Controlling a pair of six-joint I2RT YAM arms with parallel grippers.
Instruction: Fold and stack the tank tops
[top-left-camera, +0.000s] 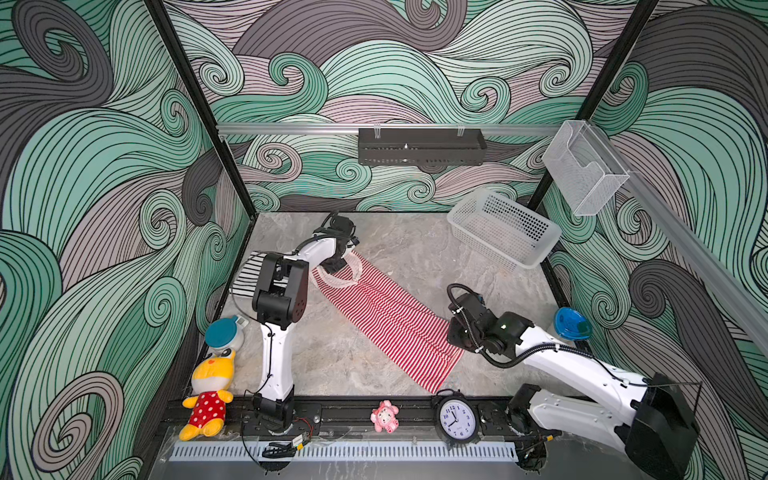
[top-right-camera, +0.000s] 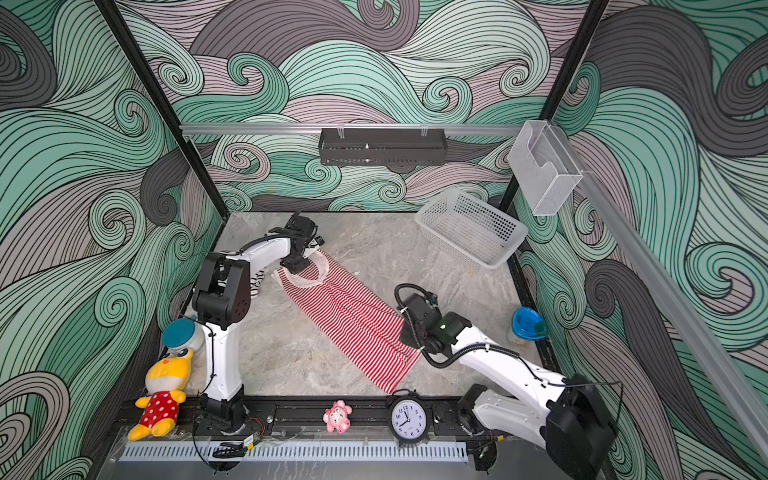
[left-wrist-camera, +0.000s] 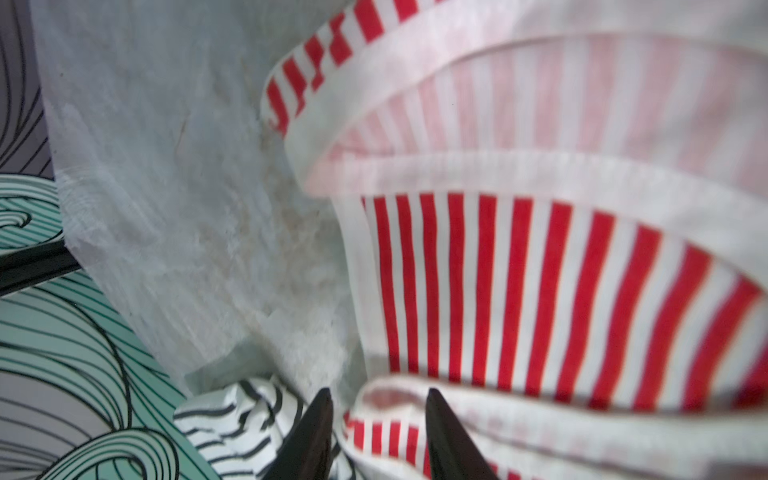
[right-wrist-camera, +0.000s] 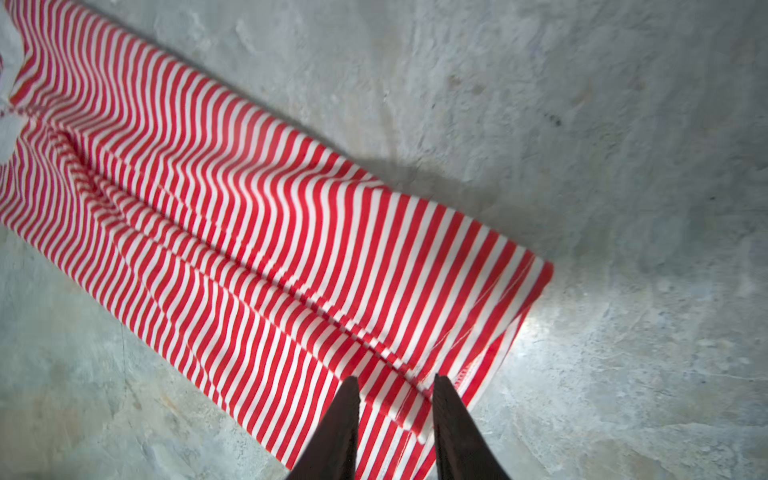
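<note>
Diagonally across my grey marble table (top-left-camera: 365, 374) lies the red-and-white tank top (top-left-camera: 386, 320), a long narrow striped strip with creases running down its length. Its pale-trimmed neckline points toward the far left of the table. Its hem points toward the near right and ends just beside a black alarm clock (top-left-camera: 455, 419) on the front rail.

My left gripper (top-left-camera: 336, 266) sits at the neckline end. In the left wrist view its two dark fingers (left-wrist-camera: 316, 436) stand apart with a trimmed shoulder strap lying between them. Whether they pinch the strap I cannot tell, because the cloth there is blurred.

My right gripper (top-left-camera: 455, 334) hovers above the hem end of the top. In the right wrist view its fingers (right-wrist-camera: 340, 424) are parted. The striped cloth runs flat beneath and between them, not clamped.

The black-and-white tank top (top-left-camera: 245, 272) lies at the left edge of the table, near the red one's neckline and partly hidden by my left arm. A white mesh basket (top-left-camera: 503, 237) sits at the far right corner, well apart from both tops.
</note>
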